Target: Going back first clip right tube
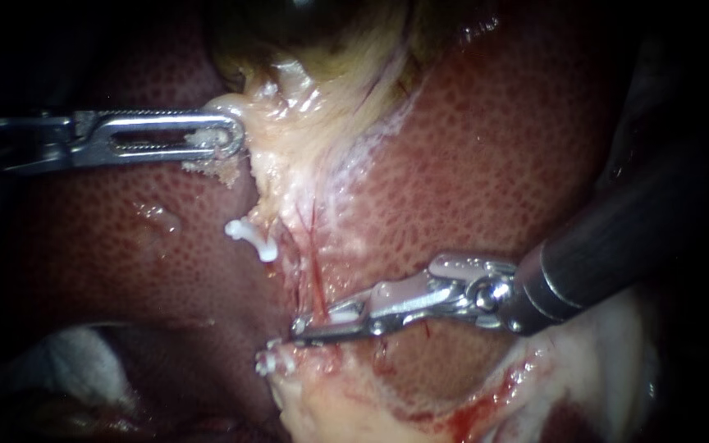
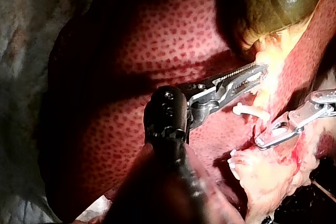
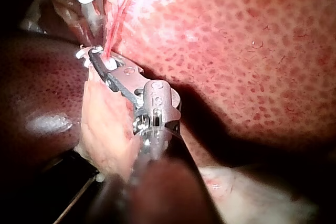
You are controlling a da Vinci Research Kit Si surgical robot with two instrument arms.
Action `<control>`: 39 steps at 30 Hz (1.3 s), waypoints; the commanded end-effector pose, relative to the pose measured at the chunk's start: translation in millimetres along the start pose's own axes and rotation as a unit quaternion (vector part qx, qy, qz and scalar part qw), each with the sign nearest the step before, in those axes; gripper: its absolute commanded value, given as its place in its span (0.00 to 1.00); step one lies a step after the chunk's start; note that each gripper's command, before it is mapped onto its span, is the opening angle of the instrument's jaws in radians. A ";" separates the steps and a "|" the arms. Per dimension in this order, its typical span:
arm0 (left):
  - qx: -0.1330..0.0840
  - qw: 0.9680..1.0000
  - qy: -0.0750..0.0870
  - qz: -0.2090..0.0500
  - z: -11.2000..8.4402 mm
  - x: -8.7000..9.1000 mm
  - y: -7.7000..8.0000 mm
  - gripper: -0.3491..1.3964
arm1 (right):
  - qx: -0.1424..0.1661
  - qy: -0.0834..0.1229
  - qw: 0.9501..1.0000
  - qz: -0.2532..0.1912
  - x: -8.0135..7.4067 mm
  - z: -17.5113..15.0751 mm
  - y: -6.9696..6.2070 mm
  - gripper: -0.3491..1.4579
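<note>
A white clip (image 1: 343, 310) sits on the thin red tube (image 1: 315, 275), low on the liver (image 1: 486, 164), between the jaws of the right instrument (image 1: 327, 321), which stand narrowly apart around it. The left instrument (image 1: 231, 138) has its jaws clamped on pale tissue (image 1: 289, 127) just under the gallbladder (image 1: 313, 25).

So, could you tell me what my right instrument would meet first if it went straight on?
Probably the lower white clip just beyond the right instrument's tip, though depth is unclear.
</note>
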 end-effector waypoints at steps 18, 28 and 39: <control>-0.001 1.000 -0.001 0.001 0.0 -0.1 0.2 0.00 | -0.090 0.066 0.991 -0.070 0.6 -0.2 1.6 0.47; -0.001 1.000 -0.001 0.001 -0.1 -0.2 0.5 0.00 | -0.109 0.079 0.987 -0.092 2.4 -2.2 2.1 0.47; -0.001 1.000 0.000 0.001 0.0 -0.3 0.5 0.00 | -0.109 0.082 0.986 -0.096 2.5 -3.6 0.9 0.47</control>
